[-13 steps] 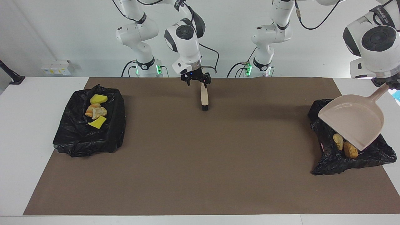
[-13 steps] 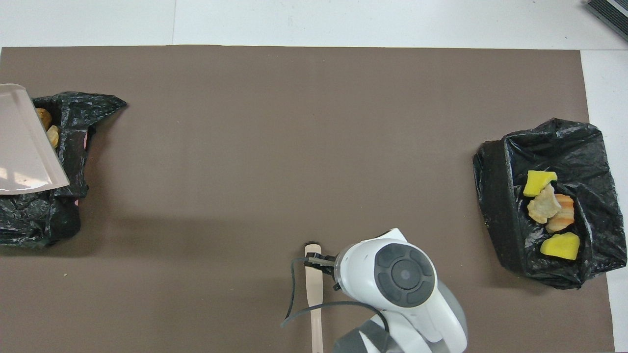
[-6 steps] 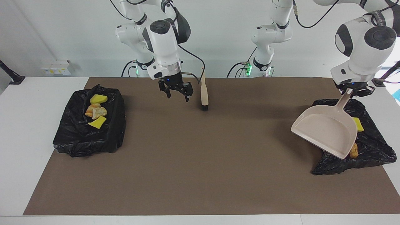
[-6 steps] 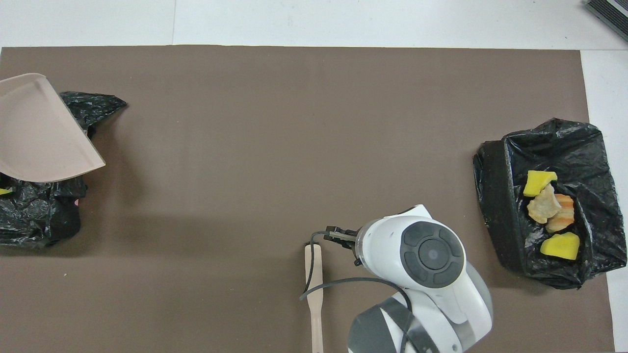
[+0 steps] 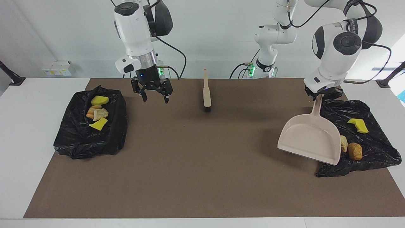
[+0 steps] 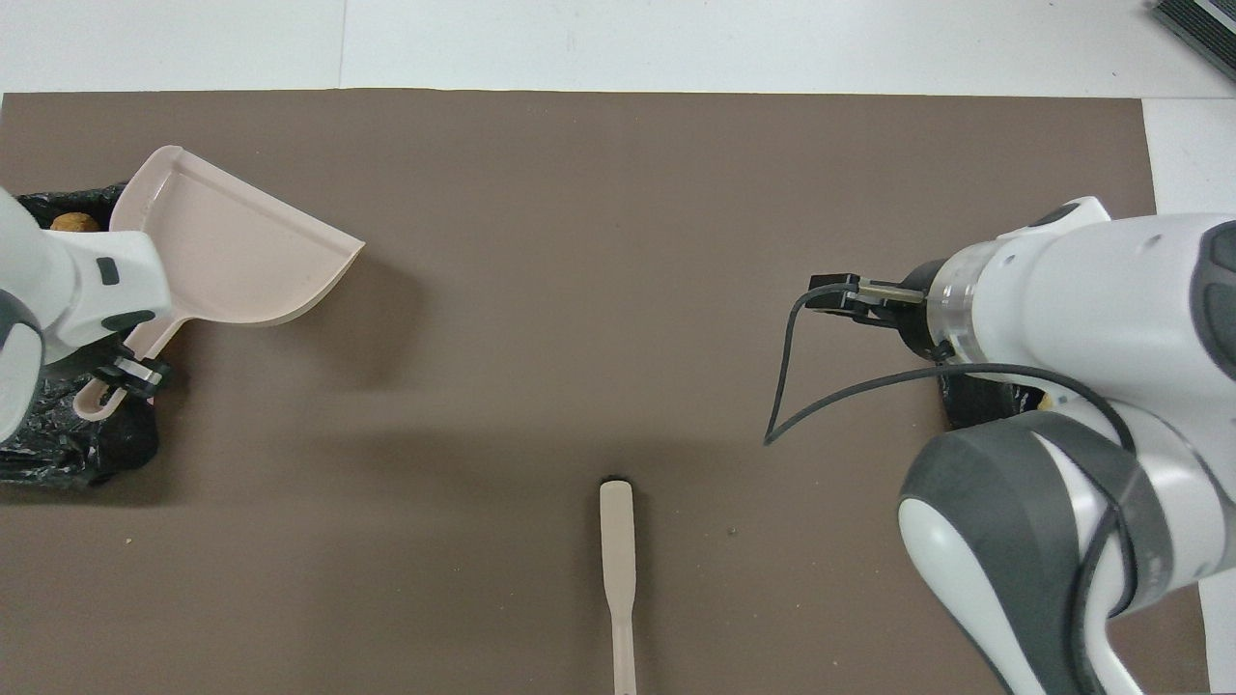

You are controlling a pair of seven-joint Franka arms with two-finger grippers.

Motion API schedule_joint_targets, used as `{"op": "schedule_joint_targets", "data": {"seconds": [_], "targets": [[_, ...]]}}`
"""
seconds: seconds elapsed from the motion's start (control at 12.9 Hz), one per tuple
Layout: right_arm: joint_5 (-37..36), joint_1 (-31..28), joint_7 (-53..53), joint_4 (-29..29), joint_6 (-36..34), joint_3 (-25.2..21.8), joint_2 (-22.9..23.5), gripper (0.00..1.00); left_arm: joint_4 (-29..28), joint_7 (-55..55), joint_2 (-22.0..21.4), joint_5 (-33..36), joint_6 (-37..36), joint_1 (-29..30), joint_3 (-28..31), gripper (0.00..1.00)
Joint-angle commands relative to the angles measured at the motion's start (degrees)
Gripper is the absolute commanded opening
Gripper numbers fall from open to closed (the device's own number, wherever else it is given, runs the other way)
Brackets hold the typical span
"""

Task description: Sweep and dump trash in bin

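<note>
1. The trash (image 5: 98, 114) lies in black bags (image 5: 91, 126) at both worktop (image 5: 190, 158) ends; its long axis cannot be told
2. The left hand (image 5: 323, 94), clamped on the dustpan (image 5: 308, 139) handle, holds the pan's mouth tilted downward, away from the robots
3. The right hand (image 5: 152, 91) hangs with fingers apart beside one bag, and its arm hides that bag overhead

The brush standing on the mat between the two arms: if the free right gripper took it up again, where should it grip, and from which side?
Probably the slim upper handle of the brush. It stands upright on its dark bristle end with bare mat around it, and the right gripper, open, hangs beside it toward the right arm's end. A level approach from that side, fingers closing across the handle's narrow width, looks simplest.
</note>
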Motion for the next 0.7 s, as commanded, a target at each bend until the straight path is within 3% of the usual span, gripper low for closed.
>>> {"op": "schedule_joint_targets", "data": {"seconds": [0.0, 0.31, 0.62], "targets": [[-2.2, -1.8, -1.4, 6.0, -6.4, 0.6, 1.3, 1.0, -1.8, -5.8, -1.6, -2.3, 0.6, -7.3, 1.0, 0.0], [-5.7, -3.9, -7.3, 14.0, -16.8, 0.6, 3.7, 1.0, -1.6, -15.9, 0.5, -9.4, 5.1, -15.6, 1.0, 0.0], [-5.8, -6.4, -13.3, 15.9, -19.7, 0.7, 4.1, 1.0, -0.6, -31.2, 8.6, -16.5, 15.6, -24.8, 1.0, 0.0]]}}
